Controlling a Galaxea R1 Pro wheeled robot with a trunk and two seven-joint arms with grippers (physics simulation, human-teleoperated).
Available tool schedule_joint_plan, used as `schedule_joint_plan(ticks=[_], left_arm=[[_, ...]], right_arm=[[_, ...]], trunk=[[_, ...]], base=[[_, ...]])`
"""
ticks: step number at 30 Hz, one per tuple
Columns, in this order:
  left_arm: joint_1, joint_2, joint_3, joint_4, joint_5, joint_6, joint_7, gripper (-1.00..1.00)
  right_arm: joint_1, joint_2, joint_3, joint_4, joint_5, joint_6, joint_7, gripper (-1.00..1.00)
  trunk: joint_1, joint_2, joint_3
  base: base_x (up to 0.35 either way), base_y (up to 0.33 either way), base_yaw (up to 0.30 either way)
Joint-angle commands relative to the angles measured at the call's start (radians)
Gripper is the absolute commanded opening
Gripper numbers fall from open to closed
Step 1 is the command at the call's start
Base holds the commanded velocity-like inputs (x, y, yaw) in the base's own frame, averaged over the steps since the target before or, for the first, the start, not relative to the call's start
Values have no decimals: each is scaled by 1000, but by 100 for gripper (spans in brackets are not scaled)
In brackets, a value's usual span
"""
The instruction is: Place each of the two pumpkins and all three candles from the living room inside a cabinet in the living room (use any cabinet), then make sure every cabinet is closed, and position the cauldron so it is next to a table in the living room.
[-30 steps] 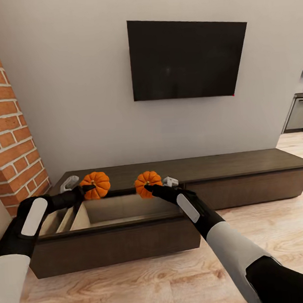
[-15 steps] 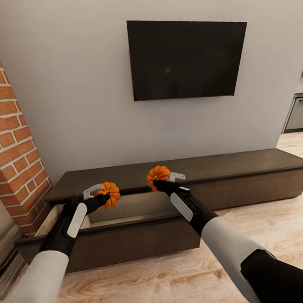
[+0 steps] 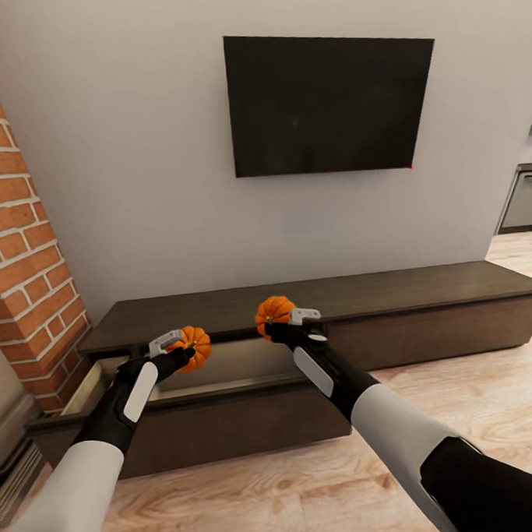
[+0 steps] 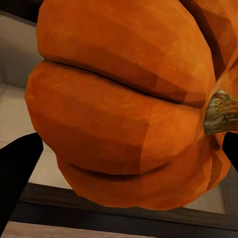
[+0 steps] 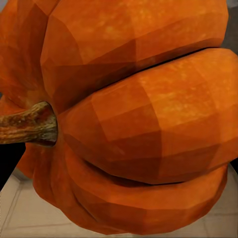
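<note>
Both arms have eased a little lower over the open drawer since half a second ago, the right pumpkin (image 3: 274,312) shifting slightly toward the left one. The left pincer (image 3: 186,350) is clamped on the left pumpkin (image 3: 195,348), held above the pale drawer interior of the cabinet (image 3: 423,289). The right pincer (image 3: 283,321) grips its pumpkin at the drawer's back edge, below the wall television (image 3: 329,103).
</note>
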Motion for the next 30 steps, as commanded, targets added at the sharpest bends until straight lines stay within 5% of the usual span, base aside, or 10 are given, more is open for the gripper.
schedule_joint_plan(ticks=[1,8,30], left_arm=[[0,3,0,-4,10,4,8,-100],[0,32,4,2,12,3,8,-100],[0,34,5,2,11,3,8,-100]], right_arm=[[-1,-1,13,-3,-6,-1,-12,-100],[-1,-1,28,-1,-8,5,-14,-100],[-1,0,28,2,-9,2,-12,-100]], trunk=[[0,0,-1],[0,0,-1],[0,0,5]], base=[[24,129,0],[39,70,0],[117,21,109]])
